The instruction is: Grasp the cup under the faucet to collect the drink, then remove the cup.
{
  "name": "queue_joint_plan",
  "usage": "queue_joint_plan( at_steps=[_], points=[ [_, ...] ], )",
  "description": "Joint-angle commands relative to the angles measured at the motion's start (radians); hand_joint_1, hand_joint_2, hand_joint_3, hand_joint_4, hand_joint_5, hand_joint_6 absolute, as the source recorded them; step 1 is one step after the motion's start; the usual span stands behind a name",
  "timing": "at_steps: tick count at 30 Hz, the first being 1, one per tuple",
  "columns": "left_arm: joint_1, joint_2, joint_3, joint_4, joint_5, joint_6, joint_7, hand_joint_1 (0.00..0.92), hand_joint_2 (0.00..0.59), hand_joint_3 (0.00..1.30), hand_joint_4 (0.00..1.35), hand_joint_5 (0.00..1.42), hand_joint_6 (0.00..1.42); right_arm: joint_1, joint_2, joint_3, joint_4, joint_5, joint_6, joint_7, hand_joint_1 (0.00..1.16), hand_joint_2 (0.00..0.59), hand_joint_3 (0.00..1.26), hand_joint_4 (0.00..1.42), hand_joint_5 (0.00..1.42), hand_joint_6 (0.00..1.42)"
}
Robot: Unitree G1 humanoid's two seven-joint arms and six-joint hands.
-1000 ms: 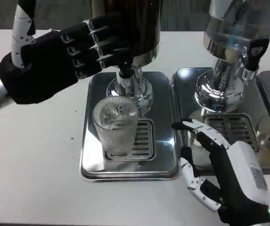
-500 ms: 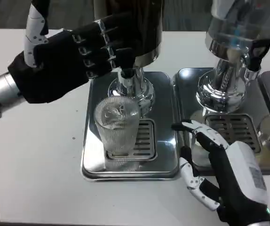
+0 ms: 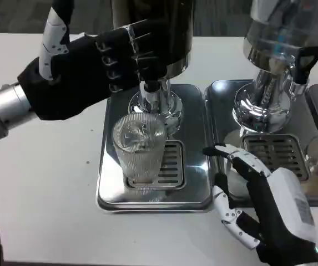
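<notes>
White surface [image 3: 42,188] stretched under everything, carrying three shiny metal drip trays side by side. Nearest the camera, the right robot hand [image 3: 258,197] lay at the front edge of the middle tray [image 3: 222,111], palm turned inward, its white and black fingers [image 3: 242,160] spread apart and grasping nothing, well clear of the cup. Just left of it, on the left tray [image 3: 109,183], the ribbed clear cup [image 3: 139,152] stood upright on the slotted grate [image 3: 170,166], directly below the faucet [image 3: 150,91] of the dark dispenser [image 3: 159,27]. Neither robot hand touched the cup. Farther back, the left robot hand [image 3: 89,69] was raised above the surface at the dispenser's lower front, black palm showing, its fingers stretched toward the faucet's top; whether they actually pressed on it could not be told. To the right at the back, a second dispenser [image 3: 286,27] with a clear tank stood on its chrome base over the middle tray's grate [image 3: 272,152].
</notes>
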State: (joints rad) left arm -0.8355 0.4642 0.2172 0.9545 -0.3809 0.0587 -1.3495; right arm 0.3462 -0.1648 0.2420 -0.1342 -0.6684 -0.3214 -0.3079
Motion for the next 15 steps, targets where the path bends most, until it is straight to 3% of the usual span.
queue_joint_plan(
  at_steps=[1, 15],
  points=[
    [0.003, -0.004, -0.02, -0.044, 0.019, -0.055, -0.001, 0.0, 0.042, 0.14, 0.02, 0.06, 0.06, 0.002, 0.001, -0.005, -0.011, 0.012, -0.005, -0.01, 0.48, 0.572, 0.35, 0.23, 0.19, 0.3],
    [0.064, 0.023, -0.067, -0.158, 0.071, -0.207, 0.039, 0.0, 0.042, 0.15, 0.03, 0.06, 0.06, -0.01, -0.007, -0.005, -0.008, 0.037, -0.006, 0.005, 0.47, 0.572, 0.35, 0.23, 0.19, 0.3]
  ],
)
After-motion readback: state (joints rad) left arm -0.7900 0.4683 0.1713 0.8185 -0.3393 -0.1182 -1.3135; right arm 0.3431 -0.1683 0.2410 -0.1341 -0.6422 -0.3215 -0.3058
